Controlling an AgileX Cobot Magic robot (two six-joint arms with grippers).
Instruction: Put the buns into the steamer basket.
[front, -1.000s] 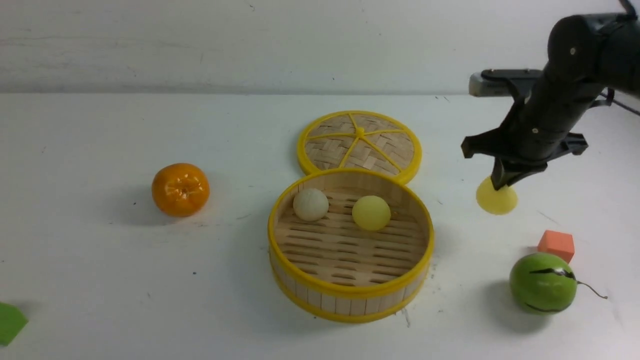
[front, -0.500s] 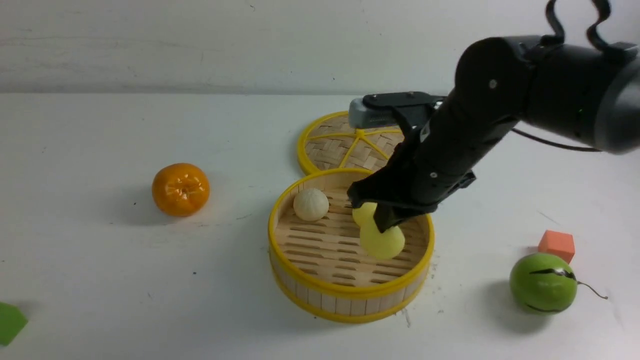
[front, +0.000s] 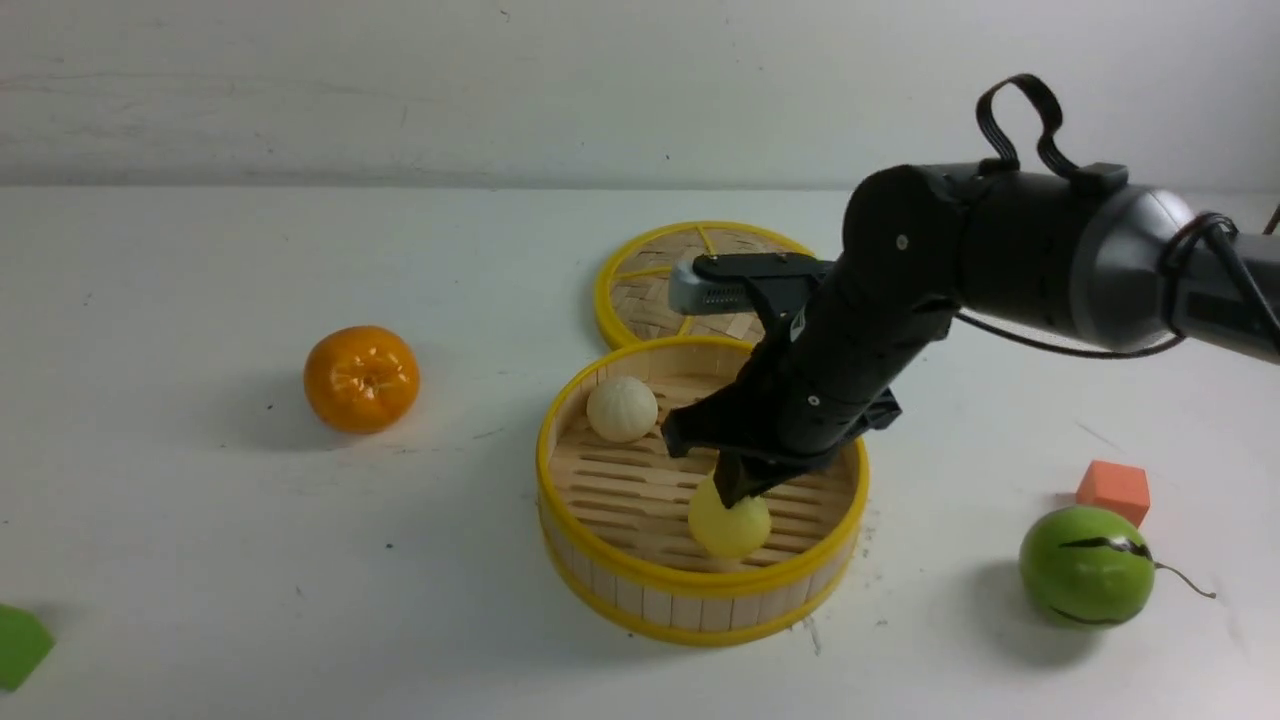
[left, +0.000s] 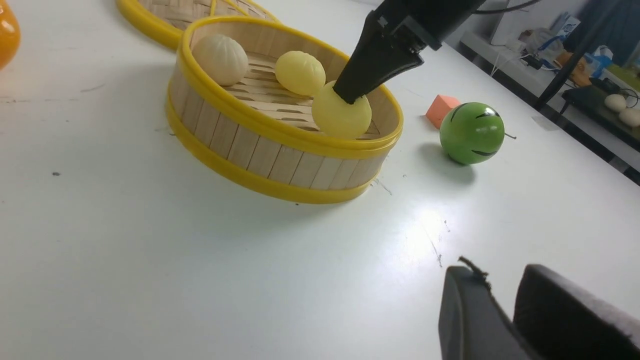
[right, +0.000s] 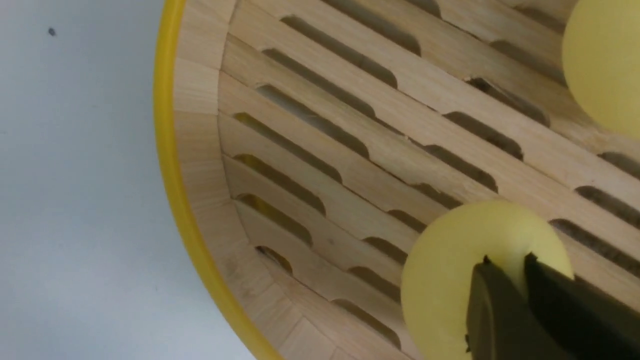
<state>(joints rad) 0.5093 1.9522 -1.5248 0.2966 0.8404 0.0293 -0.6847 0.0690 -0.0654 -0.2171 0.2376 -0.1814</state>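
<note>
The steamer basket (front: 600, 575) stands mid-table. An off-white bun (front: 621, 408) lies at its back left. A pale yellow bun (left: 300, 72) lies further in, hidden by the arm in the front view. My right gripper (front: 735, 495) reaches down into the basket, shut on the top of another pale yellow bun (front: 730, 530) near the front wall. In the right wrist view the gripper (right: 507, 260) pinches this bun (right: 450, 260) low over the slat floor. My left gripper (left: 500, 272) hovers over bare table, open by a narrow gap, holding nothing.
The woven lid (front: 640, 285) lies flat just behind the basket. An orange (front: 361, 378) sits to the left. A green melon (front: 1086, 565) and an orange-red cube (front: 1112, 489) are at the right. A green piece (front: 20, 645) shows at the left edge.
My right arm carried the pale yellow bun from the table right of the basket over the rim, then lowered it toward the basket's front.
</note>
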